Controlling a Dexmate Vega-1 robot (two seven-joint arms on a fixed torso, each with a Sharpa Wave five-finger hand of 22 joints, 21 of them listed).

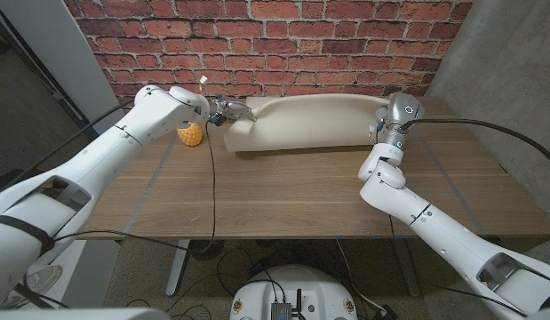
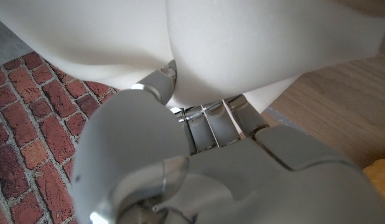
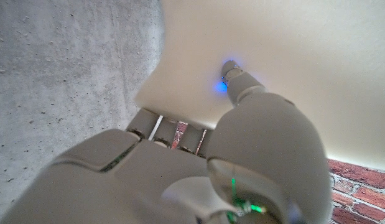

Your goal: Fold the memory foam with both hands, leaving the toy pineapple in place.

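Starting at the left of the head view: the toy pineapple (image 1: 191,135) sits on the wooden surface (image 1: 292,191) just beside the foam's left end, tucked under the left arm's wrist. Looks like it's apart from the foam, so the fold shouldn't drag it along, but it's close.

The left hand (image 1: 228,111) has its fingers (image 2: 156,83) pinching the left end of the memory foam (image 1: 310,122); the left wrist view shows them dug into the crease, probably to lift that end cleanly.

The foam runs across the upper middle of the frame, already humped up along its back edge near the brick wall (image 1: 283,40).

On the right, the right hand (image 1: 381,126) grips the other end, fingers (image 3: 232,71) pressed into the foam, so both ends can travel together.
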